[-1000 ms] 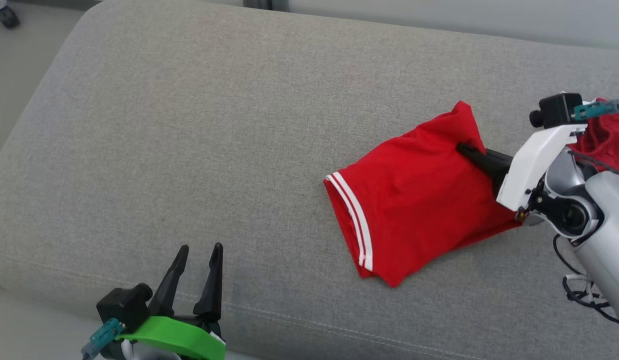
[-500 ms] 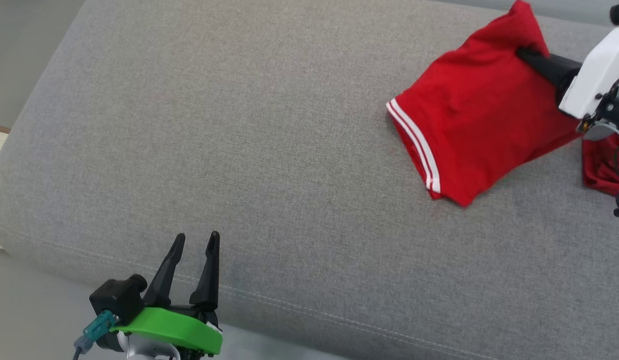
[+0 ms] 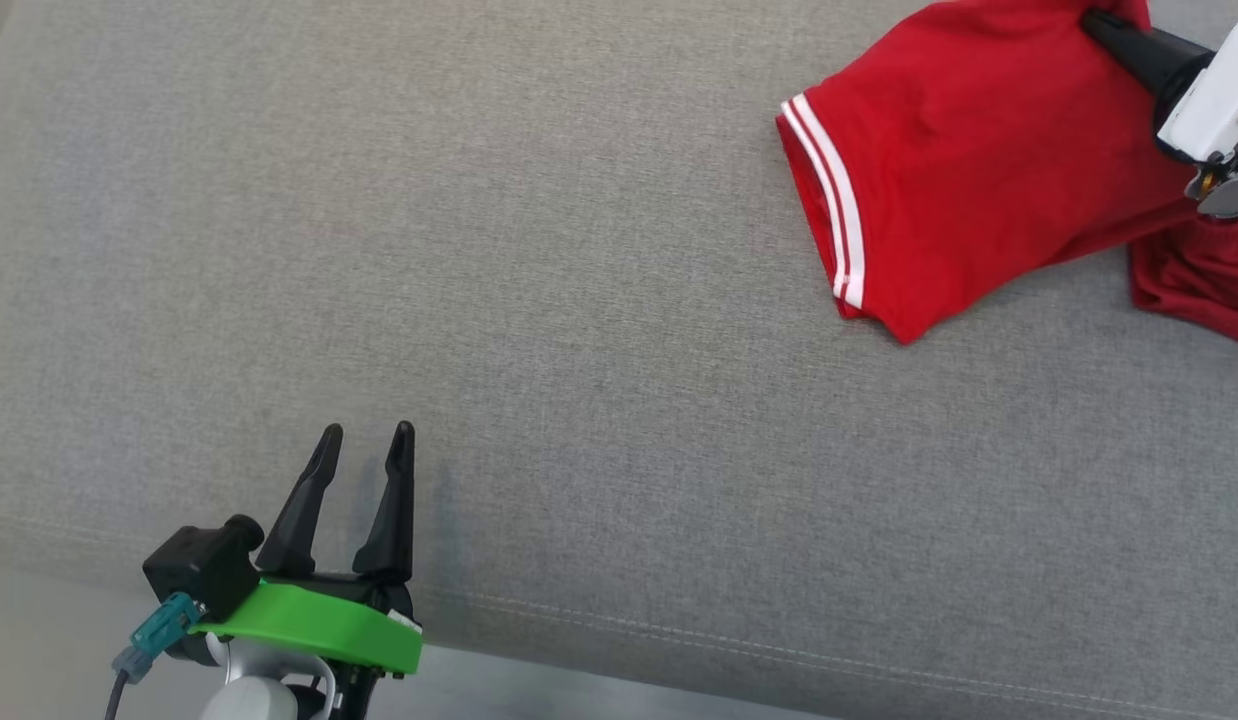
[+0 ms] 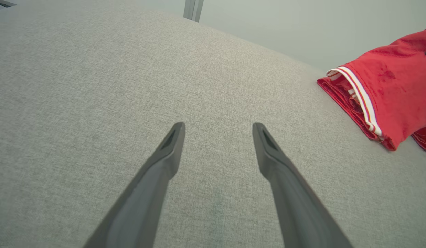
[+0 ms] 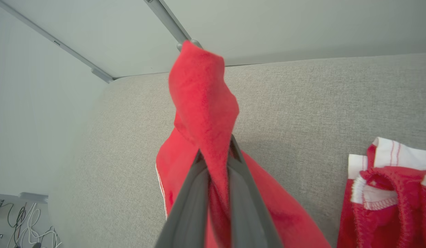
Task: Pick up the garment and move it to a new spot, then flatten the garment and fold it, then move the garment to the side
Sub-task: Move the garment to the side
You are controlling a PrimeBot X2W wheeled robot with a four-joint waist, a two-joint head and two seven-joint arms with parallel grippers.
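The garment (image 3: 979,150) is plain red. The mark that can be made out on it is a pair of white stripes (image 3: 829,190) along one hem. It lies at the far right of the grey sofa cushion (image 3: 579,300), with its upper edge raised.

The right gripper (image 3: 1094,20) is clamped narrowly on that raised edge. The right wrist view shows the pinch up close: both fingers of the right gripper (image 5: 216,151) are pressed on a fold of cloth that peaks above their tips. That view also takes in white-trimmed red cloth (image 5: 388,179) beside it, though whether this belongs to the same garment cannot be told, and cables (image 5: 23,224) on the floor.

The left gripper (image 3: 367,432), on a green mount (image 3: 309,625), is near the cushion's front seam, well apart from the garment. Its fingers are spread wide and hold nothing. The left wrist view looks between them (image 4: 218,125) and shows the striped hem's stacked layers (image 4: 354,96) resting on the cushion.
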